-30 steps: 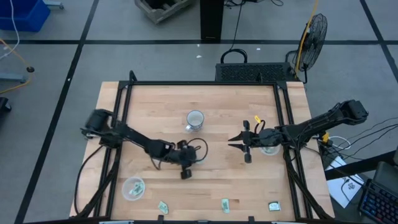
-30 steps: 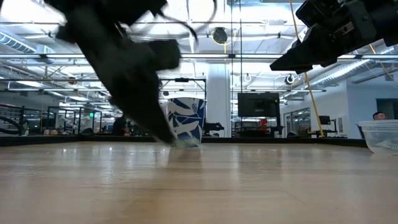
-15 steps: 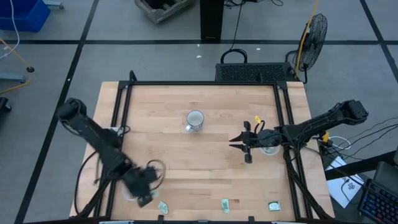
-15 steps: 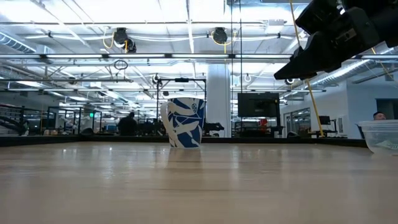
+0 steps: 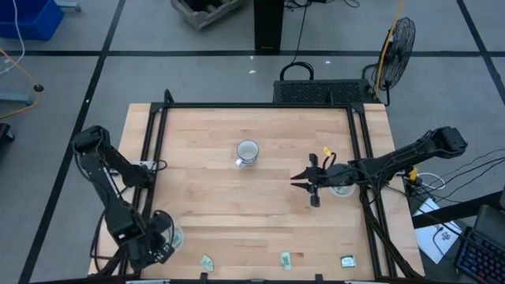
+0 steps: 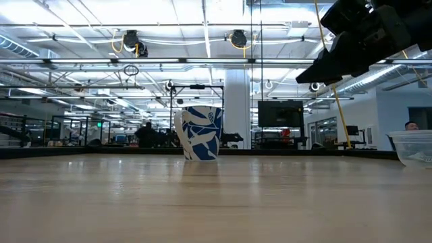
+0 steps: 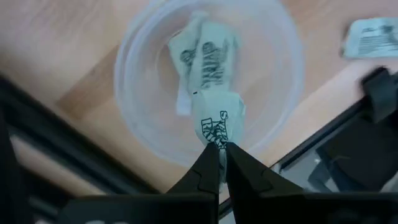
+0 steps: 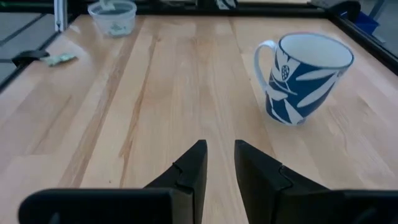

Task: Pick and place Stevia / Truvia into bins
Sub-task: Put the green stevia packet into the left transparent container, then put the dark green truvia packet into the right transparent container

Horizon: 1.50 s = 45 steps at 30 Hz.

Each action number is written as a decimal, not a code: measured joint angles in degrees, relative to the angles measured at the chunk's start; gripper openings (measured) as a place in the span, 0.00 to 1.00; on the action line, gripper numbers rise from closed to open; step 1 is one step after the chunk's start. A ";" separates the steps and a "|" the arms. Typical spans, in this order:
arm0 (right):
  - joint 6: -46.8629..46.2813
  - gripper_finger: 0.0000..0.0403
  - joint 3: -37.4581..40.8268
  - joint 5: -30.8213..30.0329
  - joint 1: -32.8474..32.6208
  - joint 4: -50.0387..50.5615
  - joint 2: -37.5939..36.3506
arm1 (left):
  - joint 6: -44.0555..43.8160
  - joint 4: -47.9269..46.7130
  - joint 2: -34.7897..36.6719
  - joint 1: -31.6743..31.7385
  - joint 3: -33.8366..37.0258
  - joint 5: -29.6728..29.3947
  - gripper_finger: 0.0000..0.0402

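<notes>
High view: the left gripper (image 5: 160, 249) hangs over the bin (image 5: 170, 237) at the tabletop's (image 5: 221, 197) near left corner; three sachets (image 5: 286, 259) lie along the near edge. The right gripper (image 5: 302, 181) hovers mid-table beside the other bin (image 5: 342, 189).

Left wrist view: jaws pinch a sachet (image 7: 216, 121) above that bin, two more inside.

Right wrist view: jaws slightly apart, empty, facing the mug (image 8: 305, 78).

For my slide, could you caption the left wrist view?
Left gripper holds a sachet above a clear bin.
</notes>
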State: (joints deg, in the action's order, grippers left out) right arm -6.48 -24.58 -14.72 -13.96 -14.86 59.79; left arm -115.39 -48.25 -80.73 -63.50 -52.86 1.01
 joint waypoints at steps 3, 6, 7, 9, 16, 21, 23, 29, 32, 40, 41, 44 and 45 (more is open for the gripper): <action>0.62 0.18 0.00 -0.02 0.00 -1.66 -0.01 | 1.24 -0.08 0.00 0.57 0.00 -2.30 0.06; 2.68 0.18 0.00 -0.04 0.00 -1.58 -0.01 | 1.28 -0.30 0.00 1.09 0.02 -2.65 0.12; 3.00 0.18 0.00 -0.07 0.00 -1.62 -0.01 | 1.28 -0.36 0.00 1.27 0.19 -2.68 0.14; 3.10 0.18 0.00 -0.07 0.00 -1.63 0.00 | 1.27 -0.44 0.00 1.52 0.69 -2.65 0.18; 3.10 0.18 0.00 -0.09 0.00 -1.61 -0.01 | 1.19 -0.46 0.00 2.20 2.96 -2.06 0.26; 3.85 0.18 0.00 -0.09 0.00 -1.63 0.00 | 1.79 0.47 0.02 4.57 3.02 -2.56 0.28; 5.96 0.18 0.00 -0.20 0.00 -2.02 0.03 | 3.61 1.63 0.02 6.02 3.02 -2.52 0.28; 6.78 0.18 0.00 2.85 -0.04 -8.62 2.57 | 9.34 6.77 0.39 12.00 2.82 2.47 0.28; 6.75 0.18 0.00 8.57 -0.11 -12.63 4.55 | 12.91 9.92 0.97 14.97 2.82 5.15 0.28; 11.27 0.24 -0.50 13.35 -3.27 -23.63 11.31 | 30.98 18.78 4.84 20.81 2.78 -4.33 0.28; 12.46 0.26 -1.05 13.35 -3.87 -23.73 11.89 | 34.53 20.45 5.47 21.47 2.77 -5.95 0.28; 14.20 0.33 -3.56 13.27 -5.58 -23.43 13.46 | 45.76 24.50 7.06 23.22 2.75 -11.20 0.28; 14.34 0.36 -4.38 13.25 -6.24 -22.40 13.57 | 49.23 25.91 7.51 23.87 2.75 -12.59 0.28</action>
State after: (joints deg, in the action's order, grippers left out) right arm 7.86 -28.96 -1.48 -20.20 -37.26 73.36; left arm -66.15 -22.34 -73.22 -39.62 -50.11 -11.59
